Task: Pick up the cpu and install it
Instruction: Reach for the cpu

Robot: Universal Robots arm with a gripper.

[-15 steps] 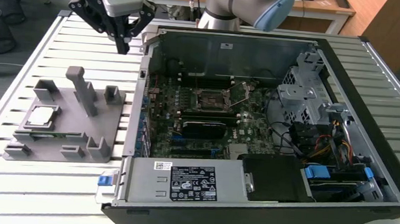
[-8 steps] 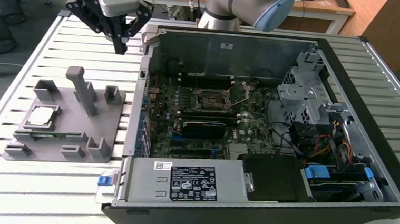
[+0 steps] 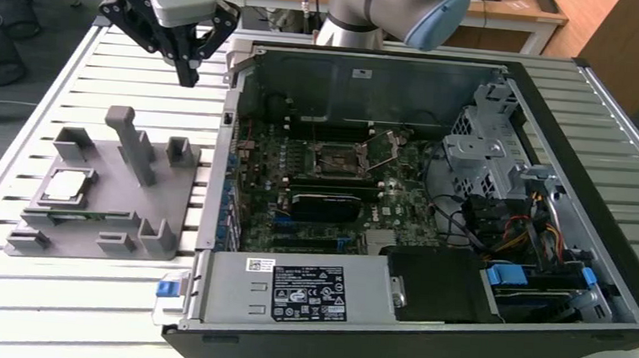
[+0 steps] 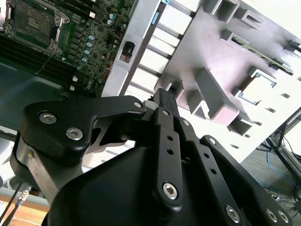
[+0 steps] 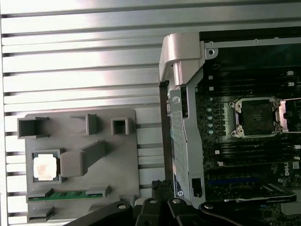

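1. Exterior view: the black two-finger gripper (image 3: 188, 73) is hanging high over the slatted aluminium table (image 3: 52, 295), beside a corner of the open black computer case (image 3: 585, 248) and well apart from any part.
2. Its fingers are sitting pressed together and are pinching nothing.
3. The small flat square cpu with a pale silver-white top (image 3: 68, 185) is lying flat in a square recess of the grey moulded fixture (image 3: 154, 210). The recess walls are likely keeping it squared, with its top face bare to a reach from above.
4. In the first wrist view, the long narrow green memory strip (image 5: 63, 195) is lying in a slot just beside the cpu (image 5: 46, 166).
5. The dark metal-framed square socket (image 5: 258, 115) on the motherboard is sitting empty with its frame swung open, apparently so it can receive the chip.
6. Judgement: the pick is not yet begun.
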